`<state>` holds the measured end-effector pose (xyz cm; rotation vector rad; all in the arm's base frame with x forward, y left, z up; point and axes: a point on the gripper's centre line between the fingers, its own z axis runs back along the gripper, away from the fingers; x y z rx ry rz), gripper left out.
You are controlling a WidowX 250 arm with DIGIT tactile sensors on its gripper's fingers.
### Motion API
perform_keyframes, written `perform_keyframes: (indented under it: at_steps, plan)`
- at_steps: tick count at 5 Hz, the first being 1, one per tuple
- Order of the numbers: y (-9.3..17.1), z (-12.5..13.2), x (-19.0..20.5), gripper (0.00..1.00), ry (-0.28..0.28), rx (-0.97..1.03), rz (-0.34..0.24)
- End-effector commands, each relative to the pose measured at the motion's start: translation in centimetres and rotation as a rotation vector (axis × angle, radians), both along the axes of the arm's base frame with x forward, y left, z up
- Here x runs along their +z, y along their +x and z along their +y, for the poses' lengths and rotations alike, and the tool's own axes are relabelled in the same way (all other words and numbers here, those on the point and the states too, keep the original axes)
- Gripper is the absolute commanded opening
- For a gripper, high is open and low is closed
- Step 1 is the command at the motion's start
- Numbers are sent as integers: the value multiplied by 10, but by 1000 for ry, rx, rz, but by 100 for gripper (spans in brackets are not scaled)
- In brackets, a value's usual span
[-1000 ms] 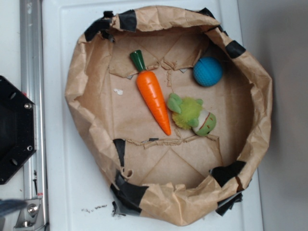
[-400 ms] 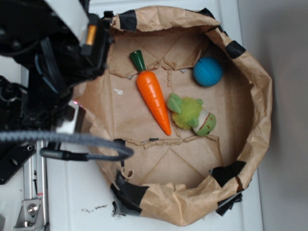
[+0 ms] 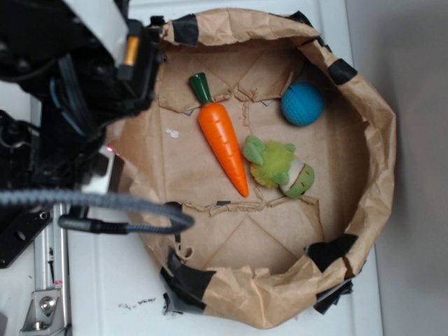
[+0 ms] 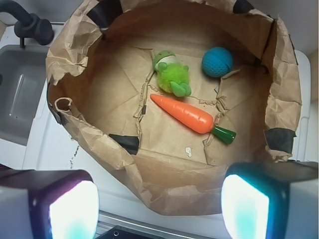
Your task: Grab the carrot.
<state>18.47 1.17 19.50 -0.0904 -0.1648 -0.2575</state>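
— Three toys lie in the brown paper bag (image 3: pixel 381 150); from the exterior view, which one is yours?

— The carrot (image 3: pixel 222 141). It lies flat on the bag floor, green stem toward the far rim, tip pointing at the near side, just beside the fuzzy plush toy (image 3: pixel 278 166). The blue ball (image 3: pixel 302 103) sits apart. My arm (image 3: pixel 77 84) hangs over the bag's left edge, well off the carrot. Nothing is done yet, I judge: the approach, the descent and the closing all remain.

— And the wrist view?

— The carrot (image 4: pixel 192 117) lies below me, glossy orange, tapering to a point near the plush toy (image 4: pixel 172 74), its dark green stem at the other end. It looks smooth and hard, so likely slippery. My jaws stand apart, one finger (image 4: pixel 67 209) at each bottom corner, holding nothing, outside the bag's near wall, over the white surface (image 4: pixel 50 144).
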Motion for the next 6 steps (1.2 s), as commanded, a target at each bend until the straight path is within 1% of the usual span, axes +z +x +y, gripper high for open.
perform_keyframes:
  at_steps: [1, 2, 3, 4, 5, 6]
  plan:
    - [31, 9, -24, 100, 81, -79, -79]
    - [43, 4, -57, 100, 110, -155, -45]
    - [50, 10, -85, 100, 151, -184, -9]
    - [59, 24, -119, 100, 181, -202, 44]
    - [58, 20, -149, 100, 225, -310, 61]
    - [59, 3, -172, 100, 176, -379, 27]
